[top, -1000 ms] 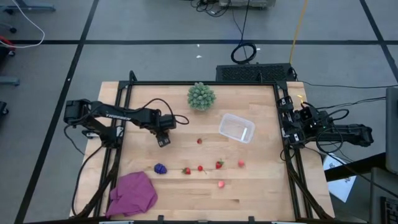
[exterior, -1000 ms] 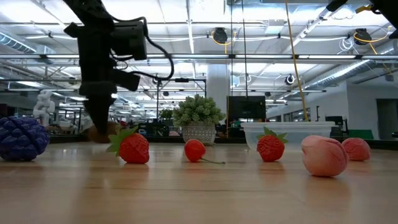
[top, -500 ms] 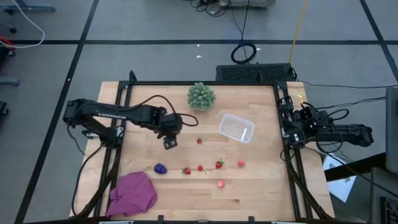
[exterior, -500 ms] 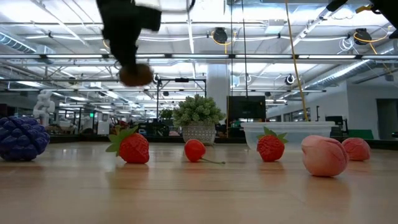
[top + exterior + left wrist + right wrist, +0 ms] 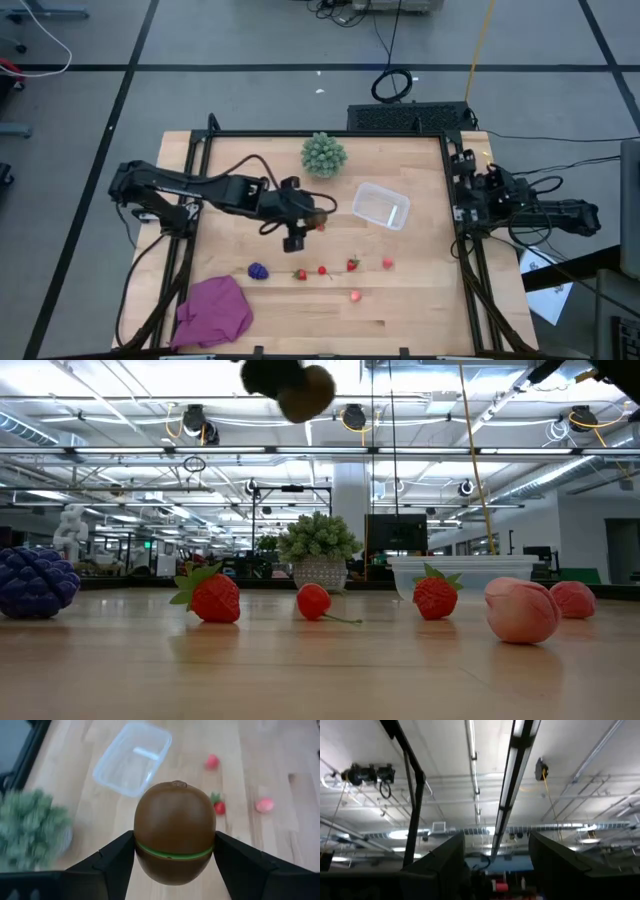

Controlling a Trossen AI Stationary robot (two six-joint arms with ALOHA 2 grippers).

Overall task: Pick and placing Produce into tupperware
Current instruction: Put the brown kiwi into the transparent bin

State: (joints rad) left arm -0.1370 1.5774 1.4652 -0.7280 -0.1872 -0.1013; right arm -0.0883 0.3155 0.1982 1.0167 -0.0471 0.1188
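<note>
**Kiwi lifted and carried toward the container**

Pale wooden table [image 5: 420,310] inside a black frame, grey floor all around, bright workshop ceiling lights behind.

Since a second ago: left gripper [image 5: 305,218] swung from the ten o'clock part of the table to near the centre, and risen to the top of the low view. Clamped on the brown oval toy kiwi with a green band [image 5: 174,839], one dark finger pressed to each side, kiwi well clear of the wood. Means the pick is done and the carry is under way.

Clear rounded-corner plastic tupperware [image 5: 381,205] just beyond, at about two o'clock from centre, apparently empty. Probably next: a short further reach, then release above it.

Left on the table toward six o'clock: dark purple grape-like cluster [image 5: 258,270], red strawberry-like piece [image 5: 300,274], small red cherry with stem [image 5: 322,270], a second strawberry piece [image 5: 352,264], two pinkish peach-like pieces [image 5: 387,263]. One more small red piece [image 5: 321,227] close by the gripper.

Right gripper [image 5: 495,855] parked off the table at three o'clock, pointing at the ceiling, fingers apart, holding nothing.
</note>
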